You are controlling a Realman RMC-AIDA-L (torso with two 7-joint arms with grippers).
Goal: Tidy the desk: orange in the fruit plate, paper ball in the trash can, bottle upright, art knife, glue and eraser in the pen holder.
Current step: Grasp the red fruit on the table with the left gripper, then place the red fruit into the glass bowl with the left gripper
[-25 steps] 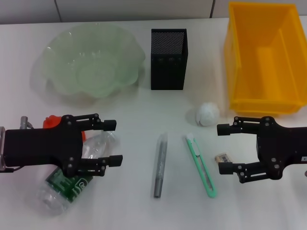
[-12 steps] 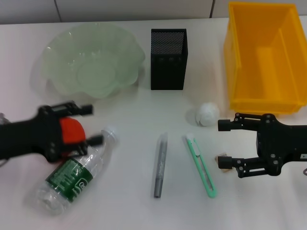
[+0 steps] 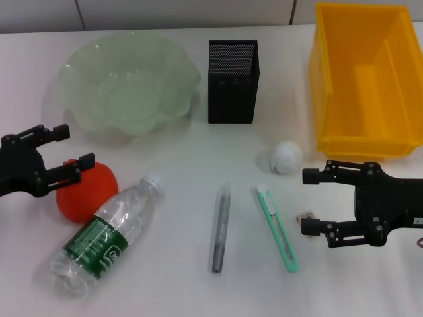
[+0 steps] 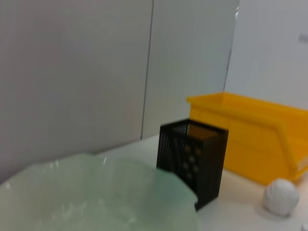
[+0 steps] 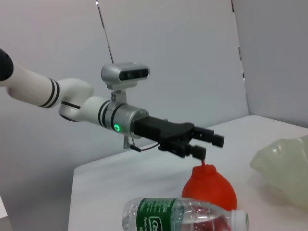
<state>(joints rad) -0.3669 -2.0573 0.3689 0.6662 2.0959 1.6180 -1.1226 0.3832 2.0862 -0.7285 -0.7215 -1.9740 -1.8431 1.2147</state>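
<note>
Left pincer (image 3: 65, 146) withdrawn off orange (image 3: 86, 193), fingers apart; gap above orange confirmed in right wrist view only. Right pincer (image 3: 309, 202) spread beside eraser (image 3: 305, 216).

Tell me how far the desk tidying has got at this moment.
Nothing done. Left gripper, open, sits at the orange, outside the fruit plate. Right gripper, open, is near the eraser. Bottle lying, paper ball, knife, glue remain.

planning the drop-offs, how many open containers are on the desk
3: the green plate at the back left, the black pen holder at the back middle, and the yellow bin at the back right.
</note>
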